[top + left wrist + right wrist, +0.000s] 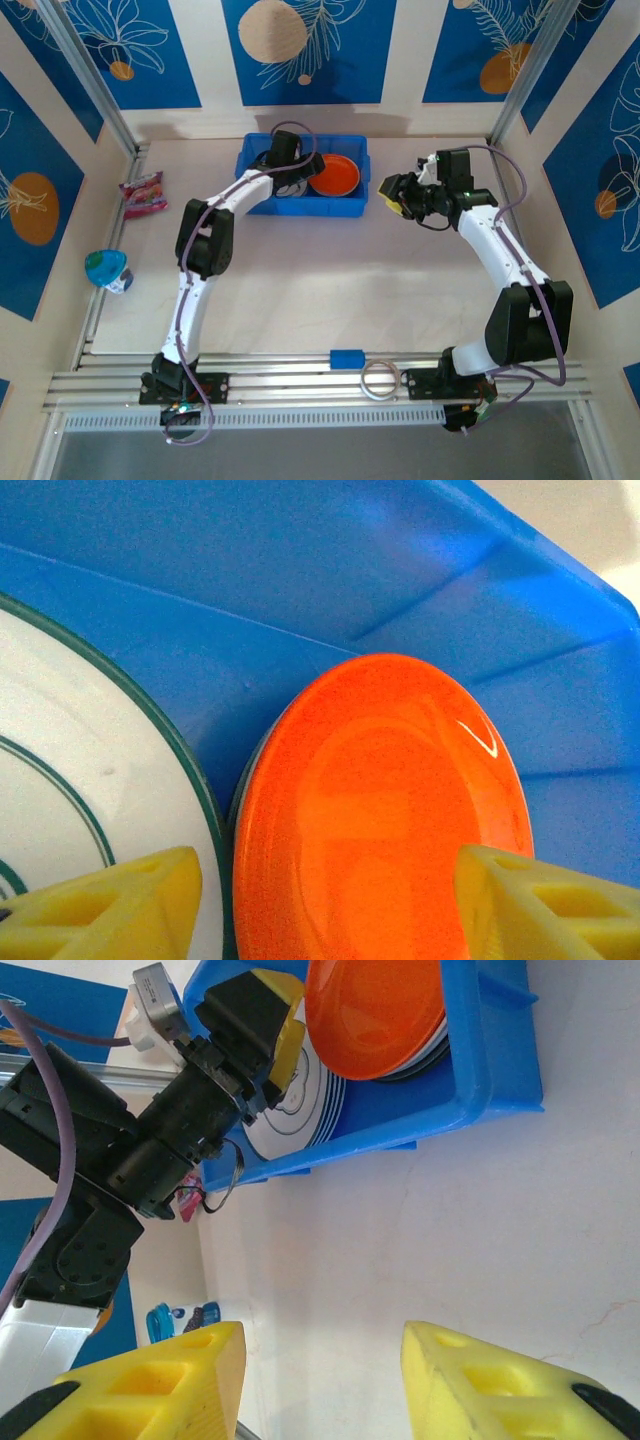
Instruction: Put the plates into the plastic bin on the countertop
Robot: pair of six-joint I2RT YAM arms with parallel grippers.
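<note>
Near edge of the countertop [320, 285]: a small blue block [347, 358] and a tape ring [380, 379] by the rail. Further in, my right gripper [320, 1360] hangs just off the right end of the plastic bin [250, 160], jaws apart with nothing between them. The bin sits mid far edge. My left gripper [325, 895] is down over it, fingers spread wide and clamping nothing. The orange plate [380, 810] lies right under them, topping a stack in the bin's right half. A white plate with a green rim [90, 780] lies just beside it in the left half.
</note>
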